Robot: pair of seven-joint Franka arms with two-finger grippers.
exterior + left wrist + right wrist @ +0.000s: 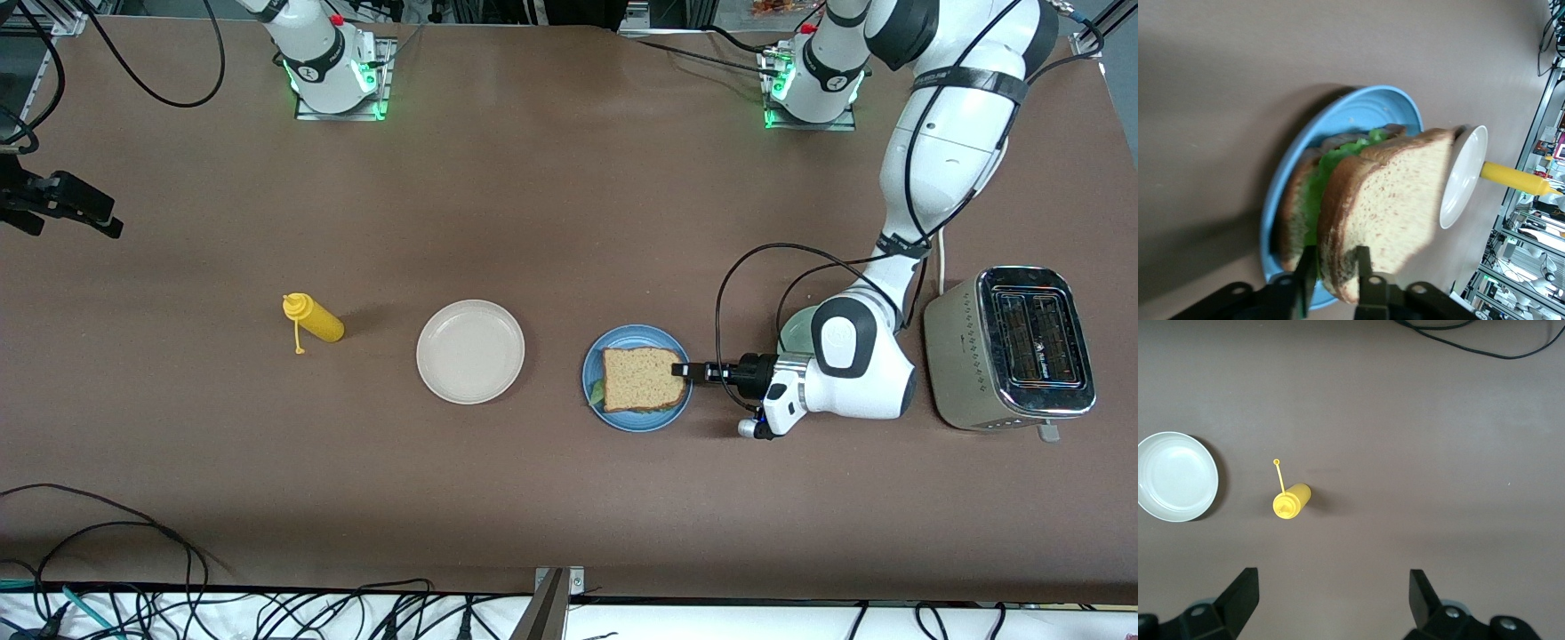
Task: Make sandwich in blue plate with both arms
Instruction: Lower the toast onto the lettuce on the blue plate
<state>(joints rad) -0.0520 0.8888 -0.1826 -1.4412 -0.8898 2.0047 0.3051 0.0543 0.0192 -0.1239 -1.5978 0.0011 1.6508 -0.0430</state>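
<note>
The blue plate lies between the cream plate and the toaster. On it is the sandwich: a lower bread slice, green lettuce and a top bread slice. My left gripper reaches in low from the toaster's side, its two fingers shut on the top slice's crust edge at the plate's rim. That edge looks slightly raised off the lettuce. High over bare table beside the yellow bottle hangs my right gripper, which waits open and holds nothing.
A cream-white plate lies beside the blue one, toward the right arm's end. A yellow squeeze bottle lies past it. A silver toaster stands at the left arm's end. A mint-green plate shows partly under the left arm.
</note>
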